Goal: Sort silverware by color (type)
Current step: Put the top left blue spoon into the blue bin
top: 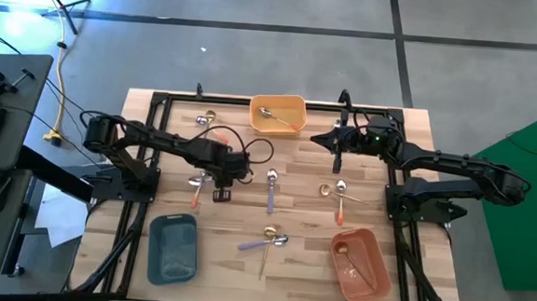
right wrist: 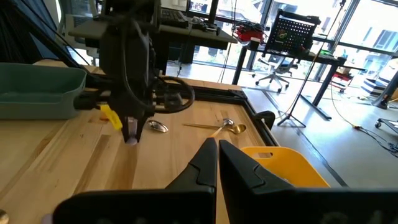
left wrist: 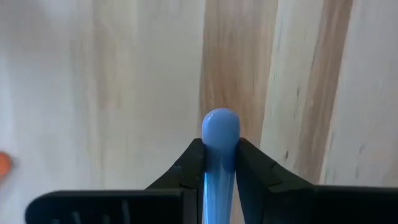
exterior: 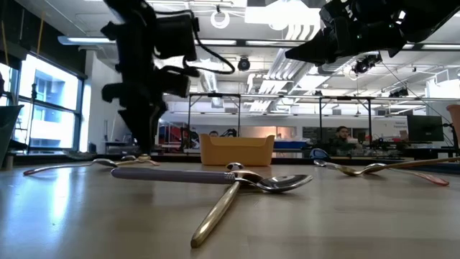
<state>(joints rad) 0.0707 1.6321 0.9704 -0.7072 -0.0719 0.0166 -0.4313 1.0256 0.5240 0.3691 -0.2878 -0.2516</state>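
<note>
**Left arm clamps a lavender-handled spoon; the lift comes next**

The left gripper (left wrist: 220, 163) is down at the tabletop (top: 243, 261), left of centre, and its jaws are pinched tight on the rounded tip of a lavender-blue spoon handle (left wrist: 220, 134). The wrist view shows the handle squeezed between both dark fingers (left wrist: 186, 168), pale wood planks behind it. From the right arm's camera the left gripper (right wrist: 132, 134) points straight down, tip at the wood. Whether the spoon has left the surface yet cannot be told.

So the step in hand looks like the pickup of one lavender piece. The next move, by this reading, calls for a clean vertical lift, then a carry to whichever tray collects that colour. The teal tray (top: 172, 249) sits closest and holds nothing visible; an orange tray (top: 278, 114) at the far edge and a pink tray (top: 362, 265) each hold a spoon already. The grip is on the very end, so the spoon may swing.

The right gripper (right wrist: 217, 152) hovers high near the orange tray, jaws pressed together, holding nothing.

Plenty left: another lavender spoon (top: 272, 190) mid-table, a crossed pair (top: 271, 238) near the front, more (top: 340, 200) to the right.
</note>
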